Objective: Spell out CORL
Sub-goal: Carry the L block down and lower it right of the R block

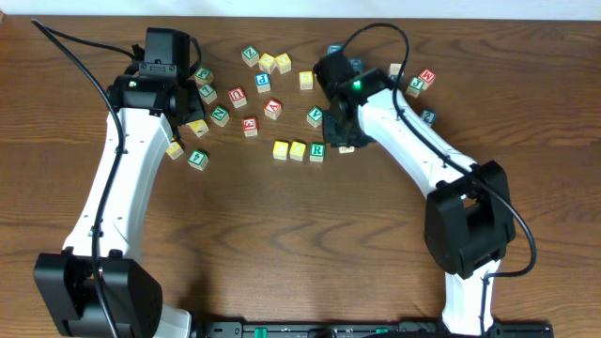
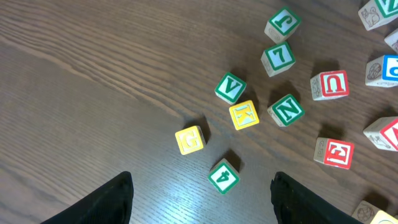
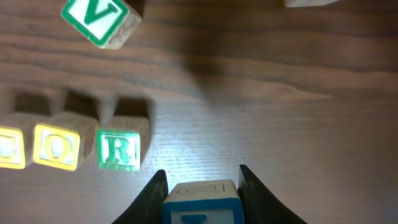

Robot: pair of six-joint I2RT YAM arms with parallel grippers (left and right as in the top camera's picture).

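Placement of the last letter is your step: right jaws pinch a blue-edged block [image 3: 200, 202], likely L, near the R block [image 3: 118, 149]. Set it down just after R on the worktop [image 3: 292, 137]; left jaws hang spread.

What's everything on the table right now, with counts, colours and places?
Table: one, brown wood, under everything.
Row of blocks: three, two yellow then a green R, centre, side by side.
Blue block: one, blue and wood, held just right of the row.
Loose blocks: about twenty, red, green, yellow and blue, scattered over the far half.
Cables: two, black, one along each arm.
Left arm, right arm: white with black joints, one on each side.
Left tool: one, black, open, above the left-hand loose blocks.
Right tool: one, black, shut on the blue block.
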